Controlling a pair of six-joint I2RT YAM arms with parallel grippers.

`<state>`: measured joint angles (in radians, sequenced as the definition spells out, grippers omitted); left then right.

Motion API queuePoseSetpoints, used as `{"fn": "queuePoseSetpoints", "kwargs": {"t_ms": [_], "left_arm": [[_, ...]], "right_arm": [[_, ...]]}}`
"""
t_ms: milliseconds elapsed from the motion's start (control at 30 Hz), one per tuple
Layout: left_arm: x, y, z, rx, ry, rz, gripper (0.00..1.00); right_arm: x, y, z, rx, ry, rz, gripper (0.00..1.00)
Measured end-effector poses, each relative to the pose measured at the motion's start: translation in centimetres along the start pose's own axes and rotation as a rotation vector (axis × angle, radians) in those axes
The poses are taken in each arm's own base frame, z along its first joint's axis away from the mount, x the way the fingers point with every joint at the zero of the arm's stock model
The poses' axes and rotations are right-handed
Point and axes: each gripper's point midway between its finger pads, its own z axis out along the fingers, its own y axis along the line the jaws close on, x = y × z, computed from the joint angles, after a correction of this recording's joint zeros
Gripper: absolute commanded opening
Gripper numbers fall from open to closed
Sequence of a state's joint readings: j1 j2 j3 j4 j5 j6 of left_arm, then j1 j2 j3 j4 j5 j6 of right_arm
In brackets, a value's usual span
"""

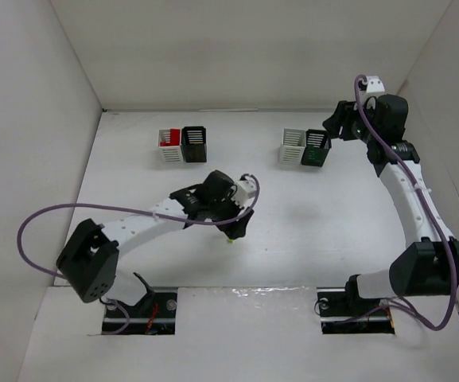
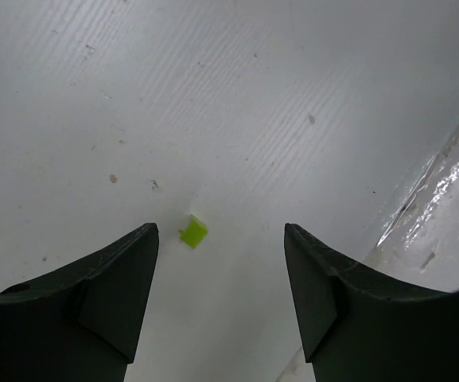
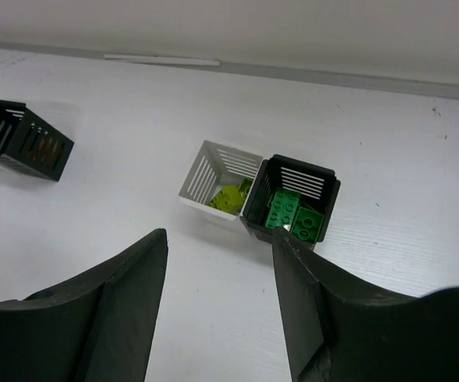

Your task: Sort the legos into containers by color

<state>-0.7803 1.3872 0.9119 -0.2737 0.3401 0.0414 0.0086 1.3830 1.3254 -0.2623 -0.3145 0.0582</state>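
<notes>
White table (image 1: 293,239): left pincer (image 2: 219,235) hovers above yellow-green lego (image 2: 193,232).

Left claw (image 2: 221,237) low, jaws apart; right claw (image 3: 219,239) high, jaws apart.

This is a robotics lab cell, plainly a test rig rather than anyone's home or shop. Plain white boards (image 1: 253,48) box in a white desk (image 1: 293,231) at the back and on both sides. Two small arms are bolted at its near edge, the left arm (image 1: 138,227) and the right arm (image 1: 406,199), each trailing a loose purple cable (image 1: 20,235). Shiny tape (image 1: 245,291) covers the seam by their bases. Slatted bins (image 1: 170,151) stand in white-black pairs.
</notes>
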Motion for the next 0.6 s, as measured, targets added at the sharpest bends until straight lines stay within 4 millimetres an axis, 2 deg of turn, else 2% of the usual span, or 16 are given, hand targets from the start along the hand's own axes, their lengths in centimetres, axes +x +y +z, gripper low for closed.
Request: {"fn": "queuePoseSetpoints", "kwargs": {"t_ms": [100,200,333,600], "left_arm": [[1.2,-0.1,1.6,-0.023,0.087,0.003,0.61],[2.7,1.1,2.5,-0.081,0.173,-0.018,0.59],[4.5,2.2,2.7,-0.142,0.268,-0.040,0.57],[6.3,1.8,3.4,-0.146,0.343,-0.028,0.54]], "right_arm": [[-0.6,-0.2,-0.6,0.004,-0.017,-0.002,0.61],[-1.0,0.1,-1.0,-0.009,-0.029,-0.005,0.61],[-0.6,0.3,-1.1,-0.030,-0.012,0.005,0.61],[0.2,-0.5,-0.8,-0.040,0.012,0.027,0.61]]}}
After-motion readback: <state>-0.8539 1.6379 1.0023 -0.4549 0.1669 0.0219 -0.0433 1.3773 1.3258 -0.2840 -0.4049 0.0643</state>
